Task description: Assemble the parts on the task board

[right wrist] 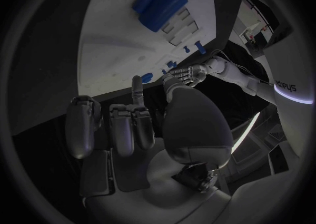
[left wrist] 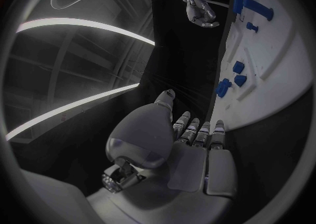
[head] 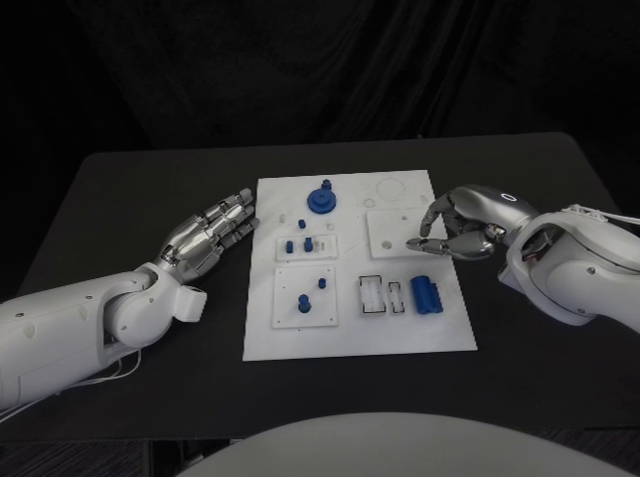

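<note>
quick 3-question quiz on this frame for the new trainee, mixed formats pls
1. True or false: the left hand holds a blue part.
2. Multiple choice: where is the right hand? A) over the right edge of the task board, fingers curled above a square plate B) off the table C) resting on the blue round part
3. Fill in: the blue ribbed cylinder lies near the board's ____ edge, beside the slotted holder.

Key
1. False. It hovers open with fingers straight beside the board's left edge, holding nothing.
2. A. It pinches nothing.
3. Right.
</note>
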